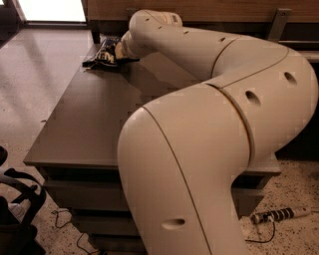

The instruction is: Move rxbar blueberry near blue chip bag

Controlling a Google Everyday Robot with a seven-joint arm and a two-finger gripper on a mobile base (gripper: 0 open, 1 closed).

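Note:
The blue chip bag (101,56), dark and wrinkled with pale lettering, lies at the far left corner of the dark table (84,124). My gripper (121,52) is at the far end of the big cream arm (209,114), right beside the bag's right edge and low over the tabletop. The arm's wrist covers most of the gripper. The rxbar blueberry does not show; it may be hidden behind the wrist or the arm.
The arm fills the right half of the view and hides that side of the table. A wooden panel (224,10) runs behind the table. A power strip (279,215) lies on the floor at right. A black frame (15,209) stands at lower left.

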